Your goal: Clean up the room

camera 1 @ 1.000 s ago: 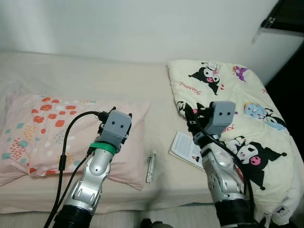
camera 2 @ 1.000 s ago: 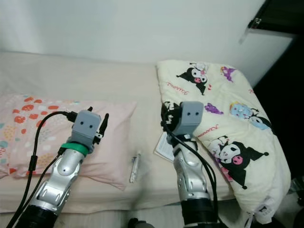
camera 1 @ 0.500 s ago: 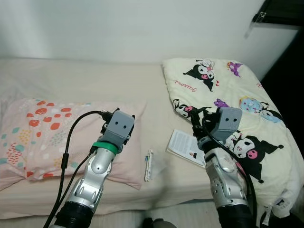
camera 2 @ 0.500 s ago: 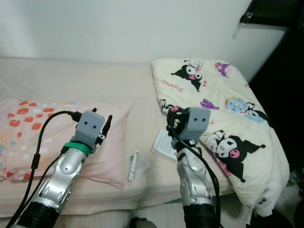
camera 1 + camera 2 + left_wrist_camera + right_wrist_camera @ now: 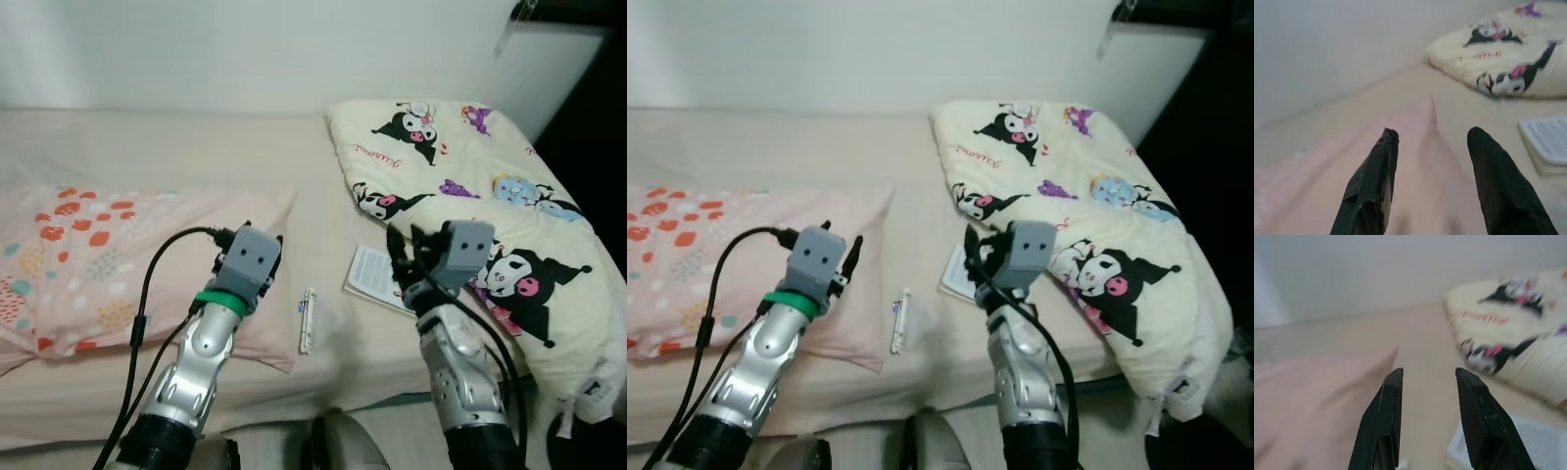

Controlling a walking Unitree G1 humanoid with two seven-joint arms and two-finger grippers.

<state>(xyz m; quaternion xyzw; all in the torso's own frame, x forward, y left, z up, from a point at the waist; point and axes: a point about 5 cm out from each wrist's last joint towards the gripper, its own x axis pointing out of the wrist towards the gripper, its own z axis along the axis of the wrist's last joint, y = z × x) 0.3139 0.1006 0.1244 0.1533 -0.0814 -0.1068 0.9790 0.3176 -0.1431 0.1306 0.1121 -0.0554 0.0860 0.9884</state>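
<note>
A thin white pen-like object (image 5: pixel 307 318) lies on the beige bed sheet (image 5: pixel 196 147), between a pink spotted pillow (image 5: pixel 88 255) and a white printed booklet (image 5: pixel 372 272). A cream quilt with cartoon prints (image 5: pixel 460 166) is bunched on the bed's right side. My left gripper (image 5: pixel 261 235) hovers open over the pillow's right corner, its fingers (image 5: pixel 1374 181) apart with nothing between them. My right gripper (image 5: pixel 404 240) hangs open above the booklet's right edge, beside the quilt, and it holds nothing (image 5: pixel 1429 370).
A white wall (image 5: pixel 245 49) runs behind the bed. To the right of the quilt is a dark gap (image 5: pixel 598 117). The bed's front edge (image 5: pixel 323 397) is just below both arms. Bare sheet lies between pillow and quilt.
The whole picture has shifted because the camera moved; the quilt and booklet now sit higher in view. Both arms keep the same pose over the bed with fingers open.
</note>
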